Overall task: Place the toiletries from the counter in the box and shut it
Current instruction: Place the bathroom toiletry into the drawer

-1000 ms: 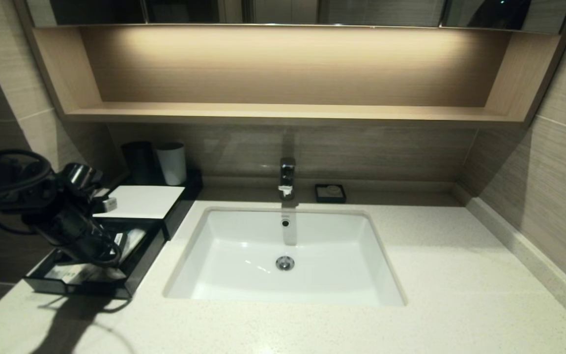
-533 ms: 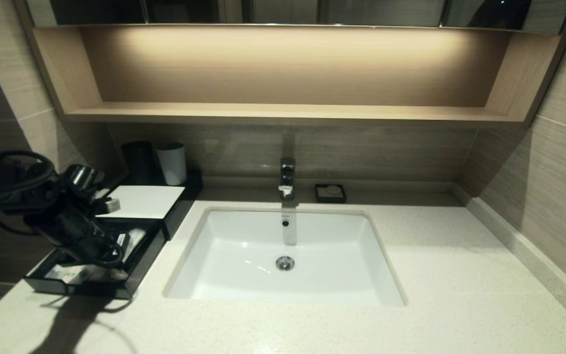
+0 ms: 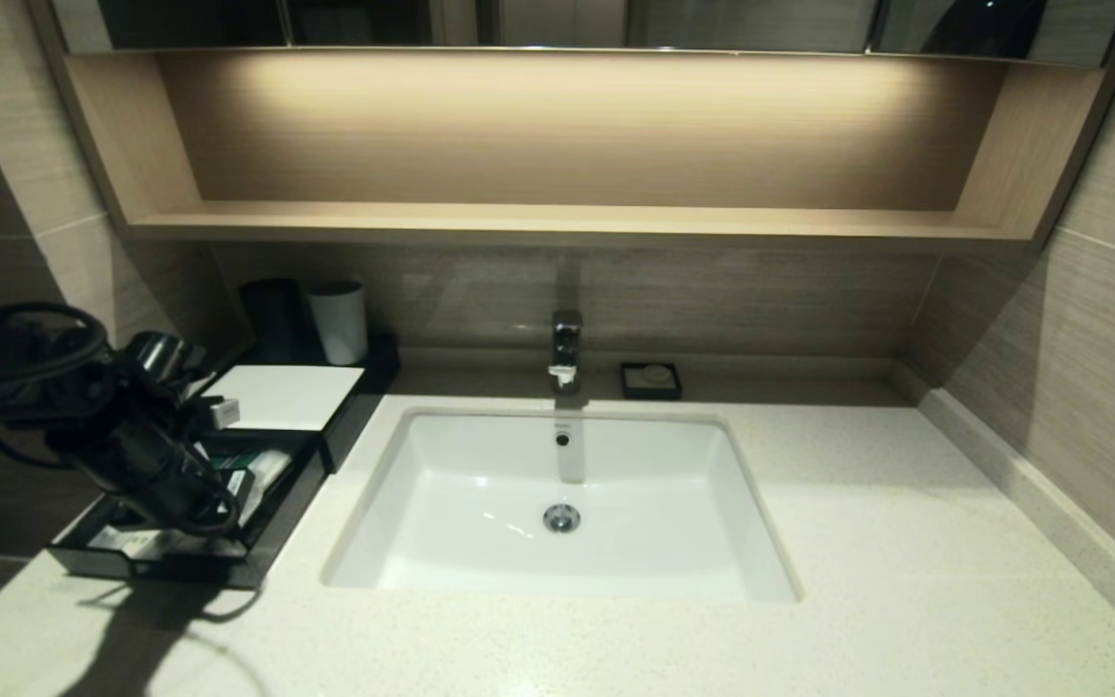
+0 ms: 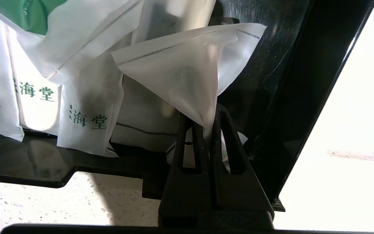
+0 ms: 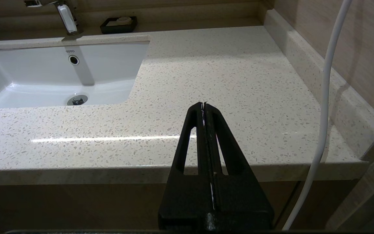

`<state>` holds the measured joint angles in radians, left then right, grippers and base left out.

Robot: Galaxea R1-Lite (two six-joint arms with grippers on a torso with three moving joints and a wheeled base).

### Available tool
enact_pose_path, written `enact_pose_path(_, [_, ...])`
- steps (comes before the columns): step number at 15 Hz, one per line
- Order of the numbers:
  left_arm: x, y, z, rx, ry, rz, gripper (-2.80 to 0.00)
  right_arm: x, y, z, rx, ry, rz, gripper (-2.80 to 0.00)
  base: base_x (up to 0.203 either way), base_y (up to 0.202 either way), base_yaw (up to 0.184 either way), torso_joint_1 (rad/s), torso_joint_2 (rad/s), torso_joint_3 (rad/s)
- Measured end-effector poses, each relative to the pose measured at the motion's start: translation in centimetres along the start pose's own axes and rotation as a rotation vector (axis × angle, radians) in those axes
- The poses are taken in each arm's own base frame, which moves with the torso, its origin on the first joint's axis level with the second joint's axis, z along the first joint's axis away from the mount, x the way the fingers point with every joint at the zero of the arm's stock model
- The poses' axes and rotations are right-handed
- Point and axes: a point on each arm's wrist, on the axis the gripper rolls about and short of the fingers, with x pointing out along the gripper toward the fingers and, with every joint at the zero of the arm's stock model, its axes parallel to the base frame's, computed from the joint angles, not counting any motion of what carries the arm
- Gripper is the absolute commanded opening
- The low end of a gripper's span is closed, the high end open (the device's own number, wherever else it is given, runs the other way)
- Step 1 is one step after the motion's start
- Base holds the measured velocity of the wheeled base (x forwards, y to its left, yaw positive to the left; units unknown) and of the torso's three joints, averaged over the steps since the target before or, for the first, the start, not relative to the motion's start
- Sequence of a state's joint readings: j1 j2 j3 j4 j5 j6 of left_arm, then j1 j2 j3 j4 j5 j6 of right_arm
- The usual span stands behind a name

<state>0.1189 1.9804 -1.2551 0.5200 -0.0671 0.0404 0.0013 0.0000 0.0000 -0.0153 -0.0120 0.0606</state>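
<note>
The black box (image 3: 340,423) with its white top panel (image 3: 285,397) stands at the left of the counter (image 3: 557,639), its drawer (image 3: 267,528) pulled out towards me. Several clear-wrapped toiletries (image 4: 83,110) lie in the drawer (image 4: 271,97), one with a green label (image 3: 228,481). My left gripper (image 3: 219,503) hangs over the open drawer, shut on the corner of a clear plastic packet (image 4: 187,74) that stands up above the others. My left gripper also shows in the left wrist view (image 4: 205,122). My right gripper (image 5: 204,105) is shut and empty, off the counter's front edge at the right.
A black tumbler (image 3: 274,318) and a white tumbler (image 3: 339,320) stand behind the box. The white sink (image 3: 480,571) with its tap (image 3: 565,348) fills the middle. A small black square dish (image 3: 650,380) sits by the back wall. A white cable (image 5: 323,107) hangs beside my right gripper.
My left gripper has shifted slightly right and down over the drawer, and the green-labelled sachet now shows beside it.
</note>
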Motion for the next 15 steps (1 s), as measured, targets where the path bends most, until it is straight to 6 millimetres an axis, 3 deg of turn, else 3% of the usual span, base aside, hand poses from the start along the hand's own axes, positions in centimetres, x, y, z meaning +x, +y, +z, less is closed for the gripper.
enact_pose_path(1, [-0.1,0.0,0.0,-0.002,-0.002,0.001,-2.80,0.0,0.0,0.0,0.000,0.000,0.000,-2.80,0.000,0.000,0.000,0.000,0.00,0.000])
enact_pose_path(2, [-0.1,0.0,0.0,-0.004,-0.004,0.003,-2.12,0.0,0.0,0.0,0.000,0.000,0.000,-2.80,0.000,0.000,0.000,0.000,0.00,0.000])
enact_pose_path(3, [-0.2,0.0,0.0,-0.003,-0.007,0.006,0.00,0.0,0.0,0.0,0.000,0.000,0.000,-2.80,0.000,0.000,0.000,0.000,0.00,0.000])
enact_pose_path(11, [-0.8,0.0,0.0,0.000,-0.024,0.006,0.00,0.0,0.0,0.0,0.000,0.000,0.000,-2.80,0.000,0.000,0.000,0.000,0.00,0.000])
enact_pose_path(15, [-2.9,0.2,0.3,-0.002,-0.112,0.014,0.00,0.0,0.0,0.0,0.000,0.000,0.000,-2.80,0.000,0.000,0.000,0.000,0.00,0.000])
